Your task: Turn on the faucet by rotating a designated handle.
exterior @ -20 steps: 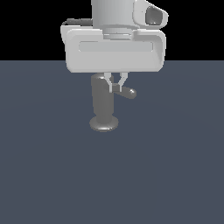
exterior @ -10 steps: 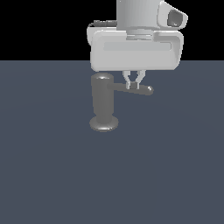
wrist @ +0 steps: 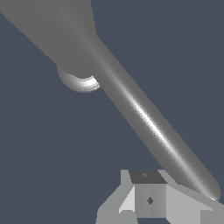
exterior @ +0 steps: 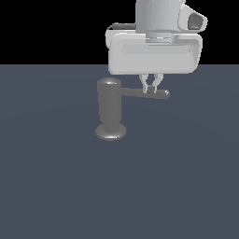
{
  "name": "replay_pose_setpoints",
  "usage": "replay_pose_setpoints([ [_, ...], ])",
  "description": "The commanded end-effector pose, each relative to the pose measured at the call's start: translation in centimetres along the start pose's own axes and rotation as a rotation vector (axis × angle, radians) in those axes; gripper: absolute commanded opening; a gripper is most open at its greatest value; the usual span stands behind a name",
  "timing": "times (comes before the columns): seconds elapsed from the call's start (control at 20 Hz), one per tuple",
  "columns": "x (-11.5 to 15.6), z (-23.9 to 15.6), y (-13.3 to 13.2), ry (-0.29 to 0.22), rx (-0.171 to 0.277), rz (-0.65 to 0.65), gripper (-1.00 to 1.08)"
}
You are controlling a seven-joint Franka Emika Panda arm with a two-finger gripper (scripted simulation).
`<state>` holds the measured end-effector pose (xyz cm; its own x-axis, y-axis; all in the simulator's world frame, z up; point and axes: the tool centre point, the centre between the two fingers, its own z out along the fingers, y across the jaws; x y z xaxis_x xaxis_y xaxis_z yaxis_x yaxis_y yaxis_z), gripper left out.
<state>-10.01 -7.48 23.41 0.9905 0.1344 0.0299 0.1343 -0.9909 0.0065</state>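
Note:
The faucet (exterior: pixel 109 108) is a glossy grey upright cylinder on a round disc base, standing on the dark floor. Its handle (exterior: pixel 144 93), a thin grey rod, sticks out from near the top toward the exterior view's right. My white gripper (exterior: pixel 151 87) hangs over the rod's outer half. Its two fingertips are close together with nothing between them, and they touch the rod's upper side. In the wrist view the handle (wrist: pixel 148 118) runs diagonally from the faucet (wrist: pixel 57 30), passing right beside my fingers (wrist: pixel 148 197).
A flat dark blue-grey floor (exterior: pixel 56 186) stretches around the faucet, with black background behind it. No other objects show.
My gripper has moved toward the exterior view's right. The handle has swung with it and now points sideways, looking longer than before.

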Motion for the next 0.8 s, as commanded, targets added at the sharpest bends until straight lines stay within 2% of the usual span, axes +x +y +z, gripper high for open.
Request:
replay_pose_setpoints([
  [0.0,0.8,0.2,0.5,0.0,-0.001,-0.002,-1.0],
  [0.75,4.4,0.7,4.2,-0.01,0.001,0.011,-1.0],
])
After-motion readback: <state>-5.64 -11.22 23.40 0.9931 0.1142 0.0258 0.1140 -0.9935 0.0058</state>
